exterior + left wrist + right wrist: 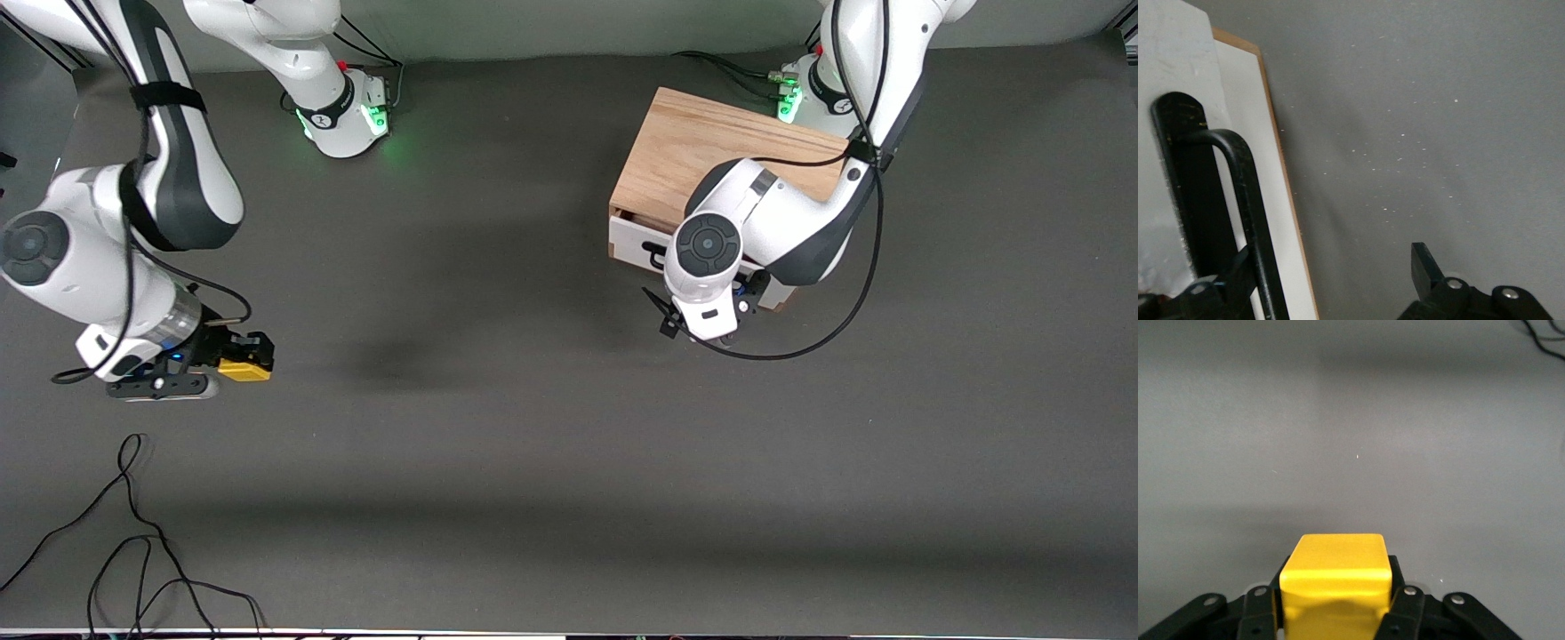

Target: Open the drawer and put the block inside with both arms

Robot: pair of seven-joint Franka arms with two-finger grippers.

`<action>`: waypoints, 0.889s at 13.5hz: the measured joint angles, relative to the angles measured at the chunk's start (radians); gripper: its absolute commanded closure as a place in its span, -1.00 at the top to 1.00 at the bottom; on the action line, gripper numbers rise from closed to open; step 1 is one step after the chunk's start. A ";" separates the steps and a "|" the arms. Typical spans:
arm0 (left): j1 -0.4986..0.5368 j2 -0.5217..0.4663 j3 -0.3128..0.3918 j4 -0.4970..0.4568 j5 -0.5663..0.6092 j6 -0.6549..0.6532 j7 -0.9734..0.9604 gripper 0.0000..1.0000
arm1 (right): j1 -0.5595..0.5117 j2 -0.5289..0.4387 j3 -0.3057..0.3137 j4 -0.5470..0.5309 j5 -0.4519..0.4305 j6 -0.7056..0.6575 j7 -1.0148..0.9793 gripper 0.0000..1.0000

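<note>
The left pincer (pixel 1331 280), open astride the white drawer's black bar handle (pixel 1238 200), is pulling with one finger hooked behind it, while the right pincer (pixel 1335 613) over the desk (pixel 533 444) grips the small yellow cube (pixel 1336 577).

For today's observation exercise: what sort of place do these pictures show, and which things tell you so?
Probably a robotics lab bench. A dark grey mat table carries two arms with green-lit bases, a wooden box with a drawer, and loose cables; the right gripper holds a yellow block, the left gripper straddles the handle.
</note>
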 measured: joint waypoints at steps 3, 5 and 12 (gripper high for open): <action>0.000 0.032 0.002 0.045 0.001 -0.004 -0.001 1.00 | 0.018 0.009 0.001 0.020 0.000 -0.010 0.004 -1.00; 0.000 0.048 0.002 0.071 0.002 0.001 -0.001 1.00 | 0.043 0.023 0.002 0.035 0.000 -0.010 0.013 -1.00; -0.001 0.087 0.001 0.124 0.041 0.068 -0.024 1.00 | 0.165 0.066 0.006 0.124 0.000 -0.068 0.058 -1.00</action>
